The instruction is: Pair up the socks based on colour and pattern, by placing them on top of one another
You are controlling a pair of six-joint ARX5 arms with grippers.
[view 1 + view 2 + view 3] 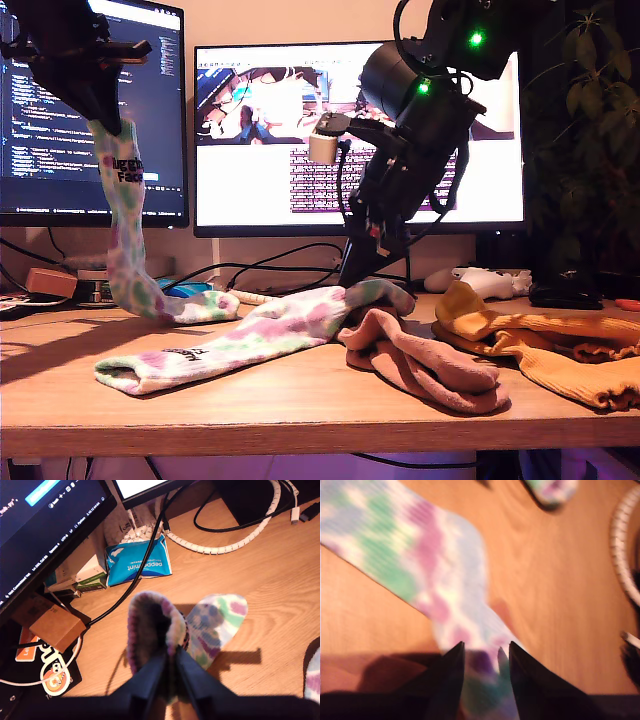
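1. two tie-dye socks are in play: the first gripper [171, 672] is clenched on the cuff of the hanging tie-dye sock [125, 235], whose toe rests on the desk [300, 405].
2. the second gripper [481, 662] pinches one end of the flat tie-dye sock [255, 335] mid-desk.
3. pink-brown socks [420, 365] lie beside it, mustard socks [545, 345] toward the desk's edge at the exterior view's right.

Looking like a home office: wooden desk [300, 400] sitting w/ two monitors [95, 100] showing code, cables [240, 525] trailing, plant [590, 110] standing by.
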